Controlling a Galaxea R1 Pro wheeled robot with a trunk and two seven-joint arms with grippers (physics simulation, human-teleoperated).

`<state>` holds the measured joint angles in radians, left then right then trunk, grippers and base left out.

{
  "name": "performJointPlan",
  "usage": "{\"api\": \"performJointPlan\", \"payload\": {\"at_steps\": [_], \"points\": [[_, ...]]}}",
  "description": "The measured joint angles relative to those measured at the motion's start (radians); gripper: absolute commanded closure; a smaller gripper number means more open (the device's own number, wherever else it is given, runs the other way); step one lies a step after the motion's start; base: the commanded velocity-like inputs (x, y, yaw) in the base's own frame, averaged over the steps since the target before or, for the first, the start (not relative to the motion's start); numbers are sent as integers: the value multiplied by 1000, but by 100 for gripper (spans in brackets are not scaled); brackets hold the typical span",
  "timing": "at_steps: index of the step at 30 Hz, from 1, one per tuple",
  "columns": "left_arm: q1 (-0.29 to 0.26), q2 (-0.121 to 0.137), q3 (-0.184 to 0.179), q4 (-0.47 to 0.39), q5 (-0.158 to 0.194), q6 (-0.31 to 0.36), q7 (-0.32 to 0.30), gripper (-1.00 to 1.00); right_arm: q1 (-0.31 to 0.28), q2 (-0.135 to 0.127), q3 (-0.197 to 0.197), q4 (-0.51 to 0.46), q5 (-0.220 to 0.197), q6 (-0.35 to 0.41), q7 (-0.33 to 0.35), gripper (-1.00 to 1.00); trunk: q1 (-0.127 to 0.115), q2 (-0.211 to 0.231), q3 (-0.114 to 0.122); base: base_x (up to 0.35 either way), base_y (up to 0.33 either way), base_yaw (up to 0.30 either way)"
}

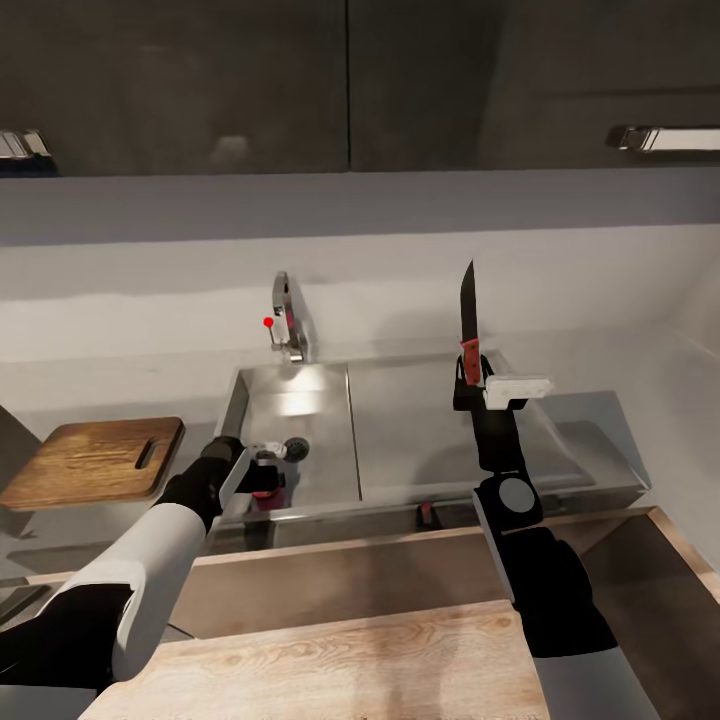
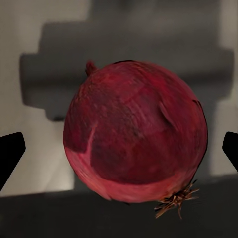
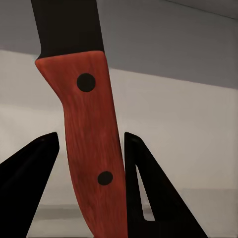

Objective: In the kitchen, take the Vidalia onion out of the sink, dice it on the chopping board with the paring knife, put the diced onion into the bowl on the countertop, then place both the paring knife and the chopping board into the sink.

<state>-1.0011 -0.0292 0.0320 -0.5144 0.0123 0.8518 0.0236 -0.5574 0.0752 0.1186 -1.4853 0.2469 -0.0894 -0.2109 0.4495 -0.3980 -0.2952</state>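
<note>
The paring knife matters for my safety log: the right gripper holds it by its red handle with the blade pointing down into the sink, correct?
Not quite. The right gripper does hold the paring knife by its red handle, but the head view shows the dark blade pointing up, above the sink.

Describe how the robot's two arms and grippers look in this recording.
Both arms have white shells on the upper segments, turning matte black toward the wrists. The right arm carries a round grey disc. Each gripper, left and right, has a white block and black wedge-shaped fingers.
</note>
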Motion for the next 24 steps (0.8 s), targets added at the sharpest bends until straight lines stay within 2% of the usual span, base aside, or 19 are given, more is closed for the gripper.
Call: {"api": "performJointPlan", "payload": {"at_steps": [8, 19, 20, 24], "points": [[0, 0, 0, 0, 0, 0, 0, -100, 0, 0, 0, 0, 0, 0, 0, 100, 0, 0, -12, 0, 0, 0], [0, 1, 0, -1, 0, -2, 0, -100, 0, 0, 0, 0, 0, 0, 0, 100, 0, 0, -13, 0, 0, 0], [0, 1, 0, -1, 0, -2, 0, 100, 0, 0, 0, 0, 0, 0, 0, 100, 0, 0, -13, 0, 0, 0], [0, 1, 0, -8, 1, -2, 2, 100, 0, 0, 0, 0, 0, 0, 0, 100, 0, 0, -13, 0, 0, 0]]}}
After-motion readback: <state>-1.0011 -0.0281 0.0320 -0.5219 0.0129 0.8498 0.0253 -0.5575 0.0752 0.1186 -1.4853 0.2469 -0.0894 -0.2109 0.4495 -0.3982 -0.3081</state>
